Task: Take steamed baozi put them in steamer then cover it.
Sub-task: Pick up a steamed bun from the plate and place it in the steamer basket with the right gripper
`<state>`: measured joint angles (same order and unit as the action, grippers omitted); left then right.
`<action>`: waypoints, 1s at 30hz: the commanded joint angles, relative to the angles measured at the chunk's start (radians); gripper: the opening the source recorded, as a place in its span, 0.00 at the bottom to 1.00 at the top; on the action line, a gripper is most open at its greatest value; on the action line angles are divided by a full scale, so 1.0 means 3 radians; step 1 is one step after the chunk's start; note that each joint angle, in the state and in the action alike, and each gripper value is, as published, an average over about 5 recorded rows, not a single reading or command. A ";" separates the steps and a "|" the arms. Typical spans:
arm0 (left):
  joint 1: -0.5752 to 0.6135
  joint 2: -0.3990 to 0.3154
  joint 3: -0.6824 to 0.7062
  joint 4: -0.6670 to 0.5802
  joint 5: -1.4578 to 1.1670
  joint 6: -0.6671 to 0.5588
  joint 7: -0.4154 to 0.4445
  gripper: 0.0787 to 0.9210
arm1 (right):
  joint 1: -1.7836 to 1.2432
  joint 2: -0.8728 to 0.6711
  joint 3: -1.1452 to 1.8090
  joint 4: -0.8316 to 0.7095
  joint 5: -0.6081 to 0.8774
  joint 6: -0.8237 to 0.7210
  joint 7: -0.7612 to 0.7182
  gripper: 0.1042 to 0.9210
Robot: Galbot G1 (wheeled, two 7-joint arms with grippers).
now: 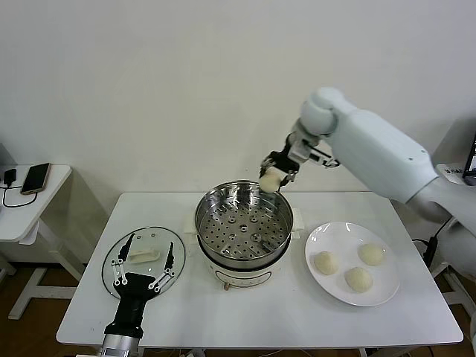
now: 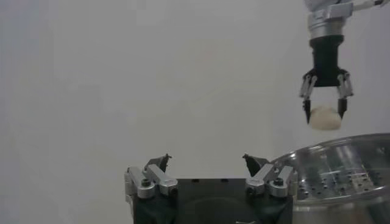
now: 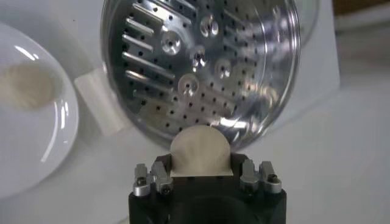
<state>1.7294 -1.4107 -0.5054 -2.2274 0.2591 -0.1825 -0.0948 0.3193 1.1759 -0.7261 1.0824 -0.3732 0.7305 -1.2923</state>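
My right gripper (image 1: 273, 177) is shut on one cream-white steamed baozi (image 1: 270, 181), held in the air above the far rim of the steamer (image 1: 204, 214). In the right wrist view the baozi (image 3: 201, 146) sits between the jaws, with the steamer's bare perforated tray (image 3: 201, 67) below it. The left wrist view shows the baozi (image 2: 325, 118) hanging above the steel pot (image 2: 347, 159). The glass cover (image 1: 178, 256) lies flat on the table at the left. My left gripper (image 1: 149, 249) hovers open over it, nothing between its fingers (image 2: 159, 164).
A white plate (image 1: 331, 236) right of the steamer holds three more baozi (image 1: 325, 262). A small side table with a phone (image 1: 36, 178) stands far left. A white wall runs close behind the table.
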 commanded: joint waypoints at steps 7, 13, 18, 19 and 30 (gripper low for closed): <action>-0.0005 0.0011 -0.0013 -0.0017 -0.0020 -0.0001 -0.0008 0.88 | -0.0424 0.0576 0.0020 -0.0327 -0.0817 0.0292 0.0129 0.68; -0.0017 0.0018 -0.0014 -0.0033 -0.0029 0.0010 -0.0010 0.88 | -0.0529 0.0672 0.0117 -0.0509 -0.0983 0.0308 0.0188 0.70; -0.0021 0.0020 -0.0021 -0.0038 -0.0035 0.0012 -0.0014 0.88 | -0.0574 0.0725 0.0167 -0.0600 -0.1085 0.0304 0.0254 0.73; -0.0023 0.0020 -0.0023 -0.0038 -0.0036 0.0012 -0.0015 0.88 | -0.0576 0.0730 0.0170 -0.0606 -0.1095 0.0301 0.0261 0.74; -0.0028 0.0026 -0.0035 -0.0051 -0.0044 0.0028 -0.0023 0.88 | -0.0212 0.0346 0.0143 -0.0121 -0.0364 0.0047 -0.0032 0.88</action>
<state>1.7207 -1.4032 -0.5163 -2.2430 0.2462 -0.1744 -0.1014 0.2024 1.3355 -0.6810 0.9771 -0.6029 0.7855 -1.2512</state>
